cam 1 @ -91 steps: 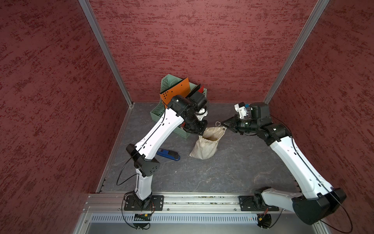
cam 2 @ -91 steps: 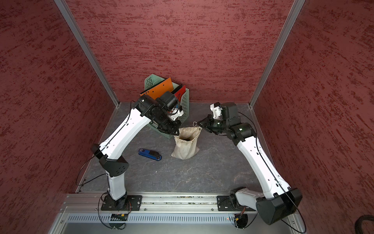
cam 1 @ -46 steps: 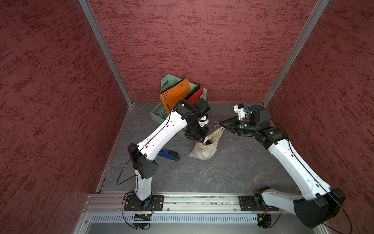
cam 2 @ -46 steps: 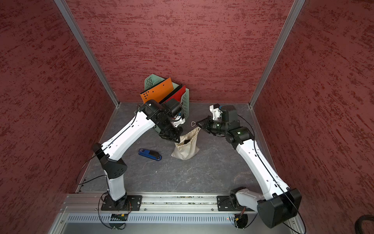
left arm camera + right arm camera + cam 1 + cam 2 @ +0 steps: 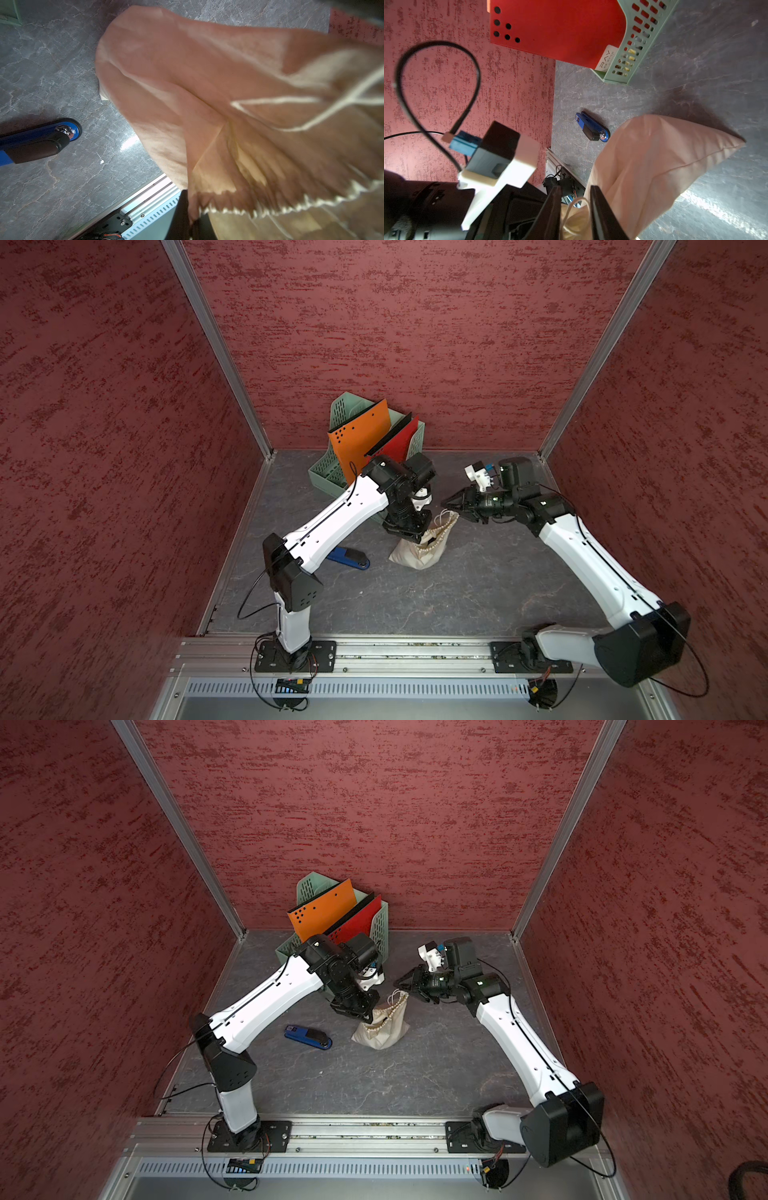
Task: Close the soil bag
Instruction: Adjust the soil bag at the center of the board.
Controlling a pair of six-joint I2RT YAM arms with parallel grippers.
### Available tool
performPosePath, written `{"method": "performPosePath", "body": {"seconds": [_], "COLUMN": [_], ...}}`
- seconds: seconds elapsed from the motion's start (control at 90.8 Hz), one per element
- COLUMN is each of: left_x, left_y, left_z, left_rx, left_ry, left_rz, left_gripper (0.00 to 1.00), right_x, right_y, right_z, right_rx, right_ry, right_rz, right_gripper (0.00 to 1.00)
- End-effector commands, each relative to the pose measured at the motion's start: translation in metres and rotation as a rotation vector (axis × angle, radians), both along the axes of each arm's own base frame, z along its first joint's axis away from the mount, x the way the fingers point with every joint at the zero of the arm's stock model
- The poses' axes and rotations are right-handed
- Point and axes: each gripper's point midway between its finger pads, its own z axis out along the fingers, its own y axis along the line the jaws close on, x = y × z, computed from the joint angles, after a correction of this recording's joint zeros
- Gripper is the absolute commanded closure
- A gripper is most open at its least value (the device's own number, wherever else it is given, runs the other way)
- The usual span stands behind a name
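Ok so, starting at the front: the metal rail (image 5: 415, 649) with both arm bases bolted on, then a stretch of grey stone-look tabletop (image 5: 457, 597). A blue stapler (image 5: 308, 1038) lies flat on the left arm's side, near the soil bag (image 5: 417, 556) but not touching it. The bag sits roughly mid-table, slumped, with its neck bunched into pleats and tipped up toward the right arm. I can't tell if the mouth is fully drawn shut. The left gripper (image 5: 412, 534) comes down from above onto the neck's edge on the stapler side. The left wrist view shows its fingers (image 5: 180, 218) closed with a fold of cloth pinched between them. The right gripper (image 5: 449, 508) hangs just beside the high end of the neck, pointing at the left one. Its fingers (image 5: 598, 207) are parted, and the pale cord (image 5: 572, 204) loops up in the gap between them, with neither finger clearly pressing on it. Behind the bag, a green rack (image 5: 326, 475) holds an orange folder (image 5: 363, 435) and a red folder (image 5: 399, 443), close to the red back wall (image 5: 415, 323).
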Motion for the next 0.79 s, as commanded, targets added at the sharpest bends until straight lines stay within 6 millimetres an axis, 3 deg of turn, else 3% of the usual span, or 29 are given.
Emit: {"method": "performPosePath", "body": {"seconds": [0.0, 0.165, 0.275, 0.782], "left_x": [0.000, 0.000, 0.002, 0.014], "left_y": [0.001, 0.003, 0.004, 0.018], "left_z": [0.010, 0.010, 0.010, 0.018], "left_rx": [-0.032, -0.023, -0.024, -0.010], "left_ry": [-0.029, -0.032, -0.034, -0.056], "left_rz": [0.007, 0.008, 0.012, 0.041], "left_gripper": [0.97, 0.97, 0.97, 0.97], "right_x": [-0.002, 0.001, 0.001, 0.003], "right_y": [0.000, 0.003, 0.003, -0.025], "right_z": [0.010, 0.011, 0.017, 0.072], "right_rx": [0.002, 0.021, 0.031, 0.051], "right_ry": [-0.012, 0.004, -0.007, -0.193], "right_rz": [0.037, 0.048, 0.051, -0.084], "right_gripper": [0.71, 0.77, 1.00, 1.00]}}
